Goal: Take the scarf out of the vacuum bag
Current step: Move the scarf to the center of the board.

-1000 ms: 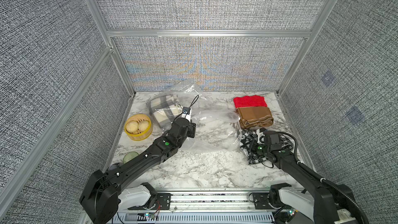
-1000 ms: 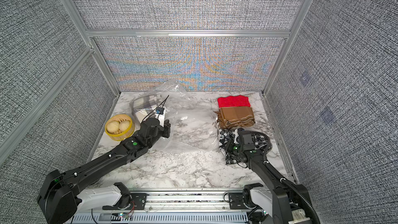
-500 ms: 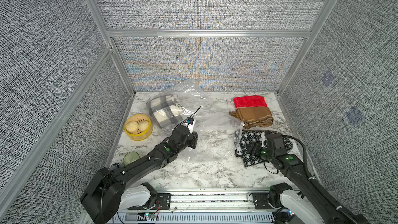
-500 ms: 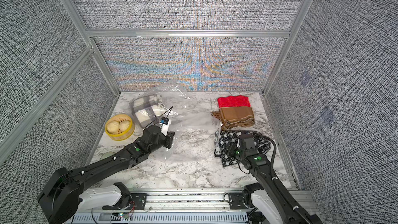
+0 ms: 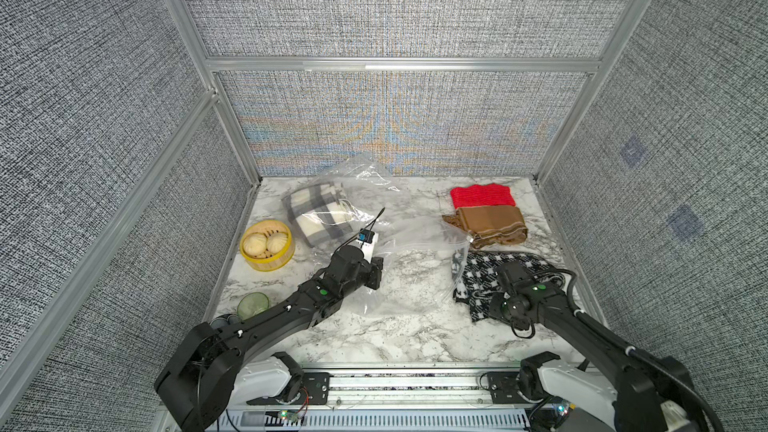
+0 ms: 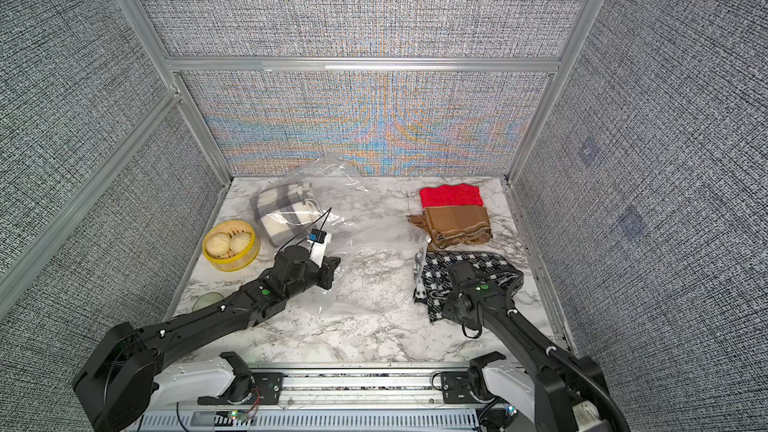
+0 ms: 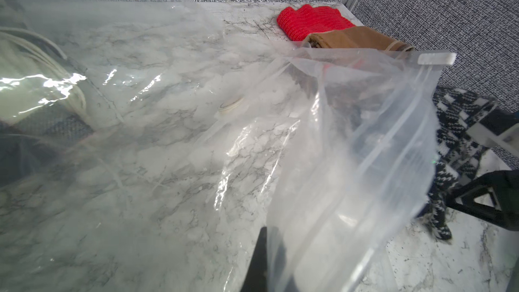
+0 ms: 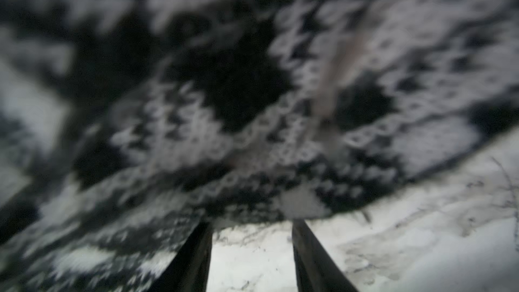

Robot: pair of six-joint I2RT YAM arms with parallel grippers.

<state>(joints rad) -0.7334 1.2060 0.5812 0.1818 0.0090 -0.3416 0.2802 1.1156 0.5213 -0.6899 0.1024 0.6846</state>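
The vacuum bag (image 5: 415,251) (image 6: 374,259) lies crumpled mid-table, clear plastic with a round white valve cap (image 7: 231,105) and a zip edge (image 7: 435,58). My left gripper (image 5: 376,272) (image 6: 330,270) (image 7: 266,237) is shut on a fold of the bag's plastic. The scarf (image 5: 482,268) (image 6: 440,272) (image 7: 455,125), black-and-white houndstooth, lies spread on the marble to the right. Its left edge shows through the plastic at the bag's mouth. My right gripper (image 5: 505,284) (image 8: 251,226) hovers over the scarf's near part, open, with bare marble between its fingers and the scarf's edge (image 8: 224,80) at their tips.
A red knit cloth (image 5: 482,197) and a brown folded cloth (image 5: 490,222) lie at the back right. A plaid blanket in another clear bag (image 5: 320,214) sits back left, beside a bamboo steamer with buns (image 5: 268,245). A green disc (image 5: 252,305) lies near the left wall.
My left gripper has drawn the bag toward the front. The scarf, bunched a second ago, now lies spread out, mostly clear of the plastic. The right gripper has stayed over it.
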